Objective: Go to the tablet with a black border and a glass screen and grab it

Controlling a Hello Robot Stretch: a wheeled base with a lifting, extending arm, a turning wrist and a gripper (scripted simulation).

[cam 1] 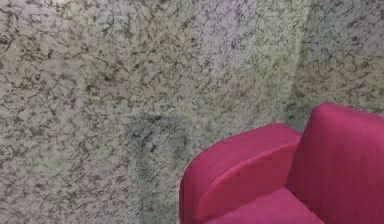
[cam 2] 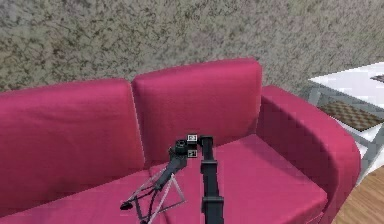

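Observation:
My arm rises from the bottom edge of the arm side view, over the seat of a crimson sofa. At its far end are two white marker squares, with the gripper's dark body to their left. The gripper points down and left, its thin fingers lying against the sofa's seat cushion. I cannot tell whether it holds anything.
The sofa's arm and seat take up the forward view's lower right, in front of a speckled stone-like wall. A white table with a checkered lower shelf stands at the arm side view's right, beyond the sofa's arm.

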